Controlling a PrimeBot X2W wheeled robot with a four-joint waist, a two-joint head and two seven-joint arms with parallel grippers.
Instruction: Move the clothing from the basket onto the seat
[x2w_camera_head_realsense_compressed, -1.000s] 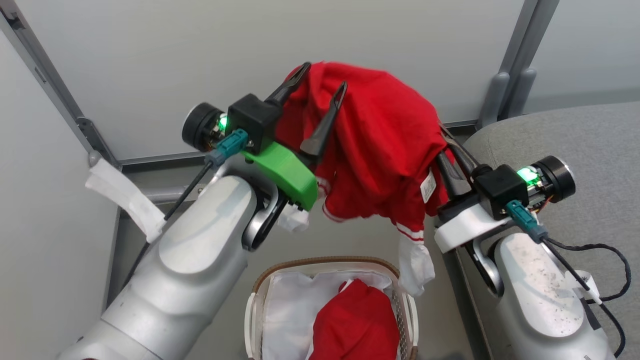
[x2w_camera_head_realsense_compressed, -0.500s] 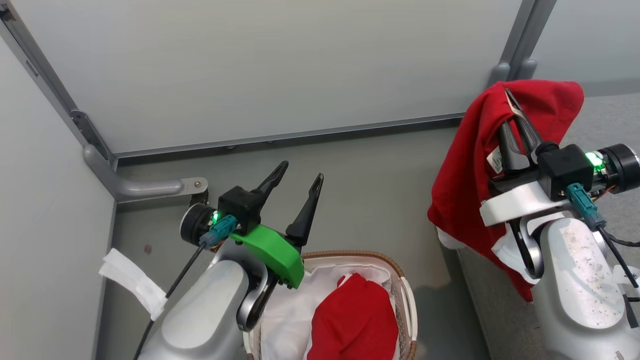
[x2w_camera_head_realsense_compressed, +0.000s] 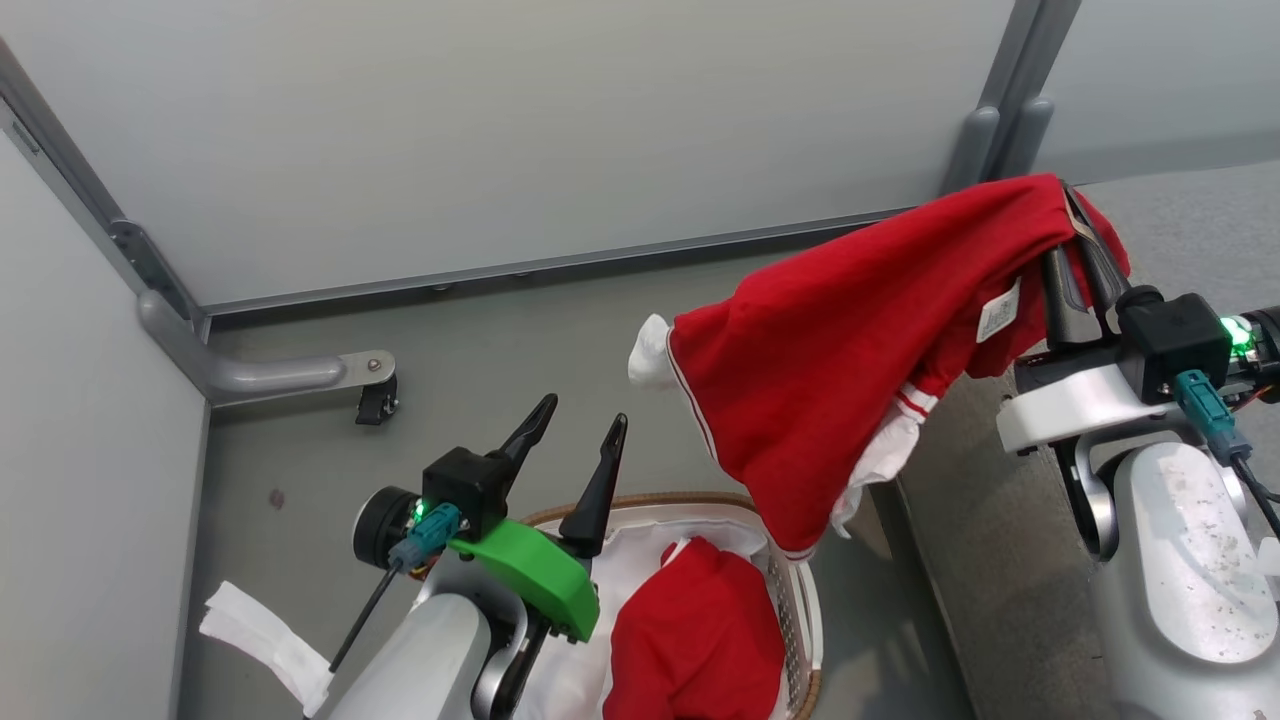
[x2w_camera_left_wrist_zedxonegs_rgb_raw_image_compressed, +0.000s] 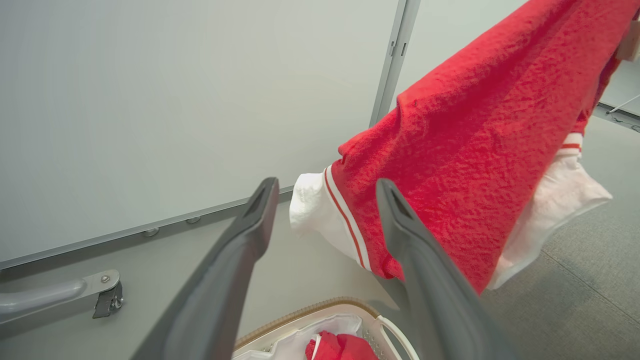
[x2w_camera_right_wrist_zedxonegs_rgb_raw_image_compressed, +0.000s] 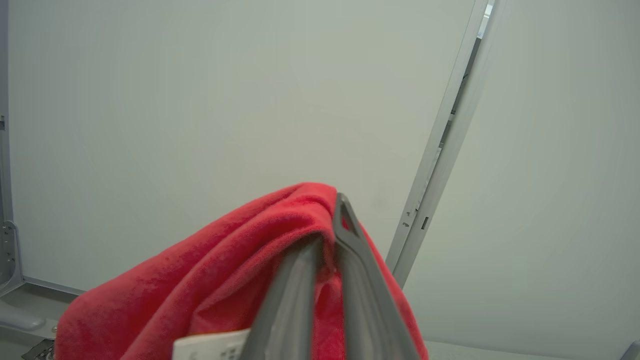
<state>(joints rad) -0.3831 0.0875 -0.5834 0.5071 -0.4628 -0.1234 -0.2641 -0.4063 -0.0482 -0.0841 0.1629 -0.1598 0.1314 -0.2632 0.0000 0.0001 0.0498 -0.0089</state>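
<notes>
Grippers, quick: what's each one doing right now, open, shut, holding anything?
Left gripper: open, holding nothing.
Right gripper: shut on the lifted red garment, which hangs from it.

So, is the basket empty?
No, one red garment lies bunched inside the basket on its white liner, while the other red garment hangs from the right gripper.
</notes>
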